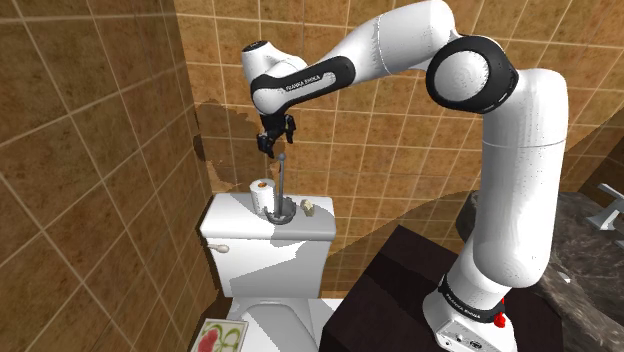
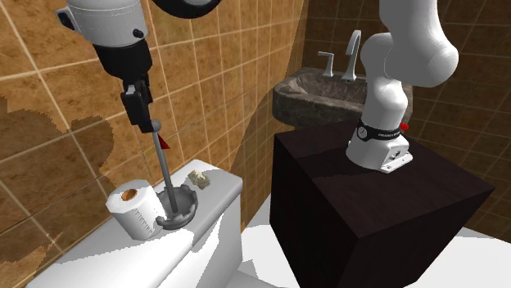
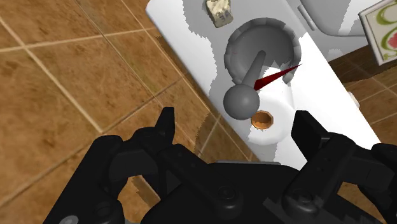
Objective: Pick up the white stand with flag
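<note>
The stand with flag is grey: a round base, a thin upright pole with a ball top and a small red flag. It stands on the white toilet tank lid, close to a toilet paper roll. My gripper hangs just above the ball top, pointing down. In the wrist view the gripper is open, its fingers wide apart on either side of the ball and not touching it.
A small beige object lies on the lid beside the base. Brown tiled walls close in behind and beside the tank. A stone sink with a faucet sits past the black stand box. A patterned flat item lies by the toilet.
</note>
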### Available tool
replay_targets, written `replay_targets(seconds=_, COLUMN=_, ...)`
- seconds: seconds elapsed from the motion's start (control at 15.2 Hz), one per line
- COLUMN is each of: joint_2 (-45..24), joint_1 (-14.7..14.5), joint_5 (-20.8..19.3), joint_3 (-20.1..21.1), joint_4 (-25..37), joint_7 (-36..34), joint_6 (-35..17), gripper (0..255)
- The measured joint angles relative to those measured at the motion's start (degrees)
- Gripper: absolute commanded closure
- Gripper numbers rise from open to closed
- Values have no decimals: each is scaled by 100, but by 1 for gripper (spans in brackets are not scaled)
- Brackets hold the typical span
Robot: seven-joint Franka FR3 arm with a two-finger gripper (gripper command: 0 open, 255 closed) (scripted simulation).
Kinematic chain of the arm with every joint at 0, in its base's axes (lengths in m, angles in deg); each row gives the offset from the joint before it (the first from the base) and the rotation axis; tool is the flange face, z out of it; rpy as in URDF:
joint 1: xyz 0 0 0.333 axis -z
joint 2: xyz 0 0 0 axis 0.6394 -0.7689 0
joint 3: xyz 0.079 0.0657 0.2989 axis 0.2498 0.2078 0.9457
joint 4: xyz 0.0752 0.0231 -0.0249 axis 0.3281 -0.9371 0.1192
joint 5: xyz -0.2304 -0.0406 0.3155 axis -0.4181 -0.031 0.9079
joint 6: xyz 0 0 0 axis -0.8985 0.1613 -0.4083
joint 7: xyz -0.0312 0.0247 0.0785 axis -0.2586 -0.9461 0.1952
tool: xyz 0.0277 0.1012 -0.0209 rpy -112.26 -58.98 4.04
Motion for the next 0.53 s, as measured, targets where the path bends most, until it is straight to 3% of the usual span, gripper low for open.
replay_targets(seconds=0.4, joint_2=-166, joint_1=-9, joint_5=-74, joint_3=-20, joint_4=-202, joint_7=-133, joint_6=-349, gripper=0)
replay_targets(seconds=0.46, joint_2=-168, joint_1=-5, joint_5=-78, joint_3=-23, joint_4=-229, joint_7=-138, joint_6=-377, gripper=255)
replay_targets(seconds=0.53, joint_2=-166, joint_1=-3, joint_5=-80, joint_3=-24, joint_4=-246, joint_7=-141, joint_6=-393, gripper=255)
